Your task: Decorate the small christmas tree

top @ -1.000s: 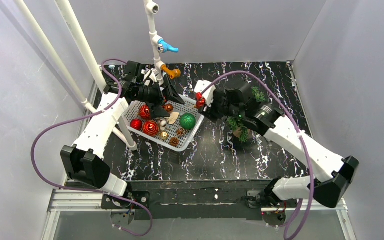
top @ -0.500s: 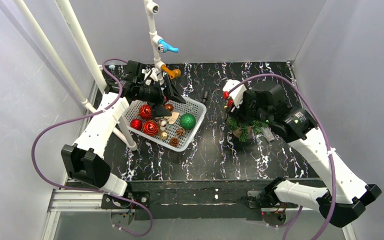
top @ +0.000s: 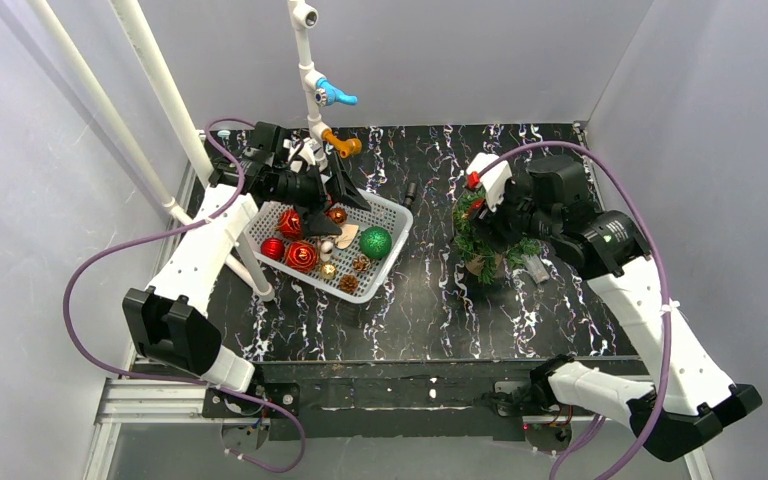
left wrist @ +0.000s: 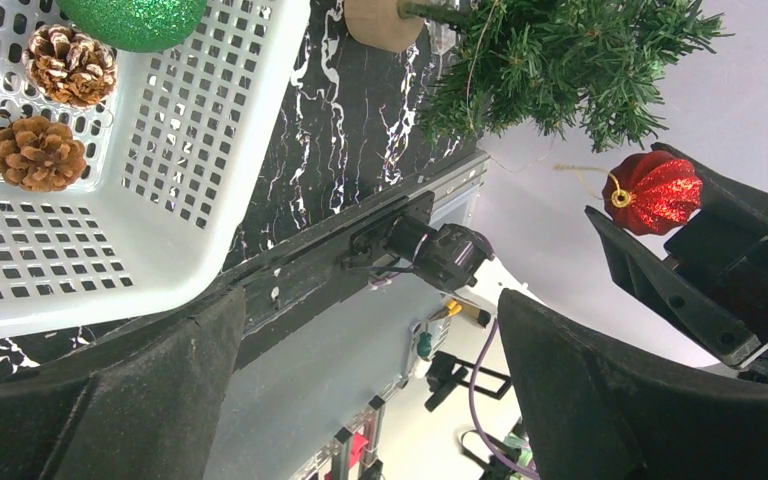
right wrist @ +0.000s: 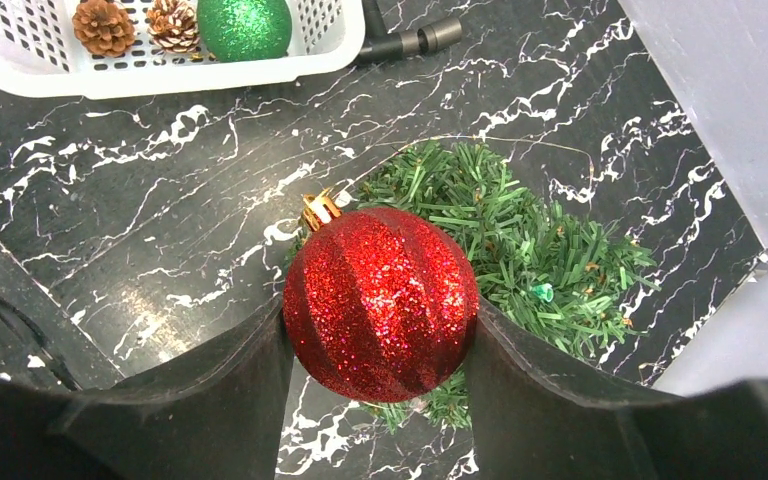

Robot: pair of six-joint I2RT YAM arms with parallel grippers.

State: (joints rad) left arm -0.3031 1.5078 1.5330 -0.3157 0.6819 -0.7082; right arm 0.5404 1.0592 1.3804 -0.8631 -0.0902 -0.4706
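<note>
Right arm has swung away from the white basket [top: 392, 222] edge and now sits over the small christmas tree [right wrist: 530, 240], which stands on the tabletop [top: 430, 300] right of the basket. Right end effector [right wrist: 378, 325] pinches a red glitter ball [right wrist: 380, 285] between both fingers, directly above the branches. Left arm unchanged: left end effector [left wrist: 370, 340] spread wide with nothing in it, over the basket's far side.

Top view: right wrist covers much of the tree. Right wrist view: ball hides the tree's middle and base. Left wrist view: tree cut off at the frame top. Ball's hanging thread is thin but visible.
</note>
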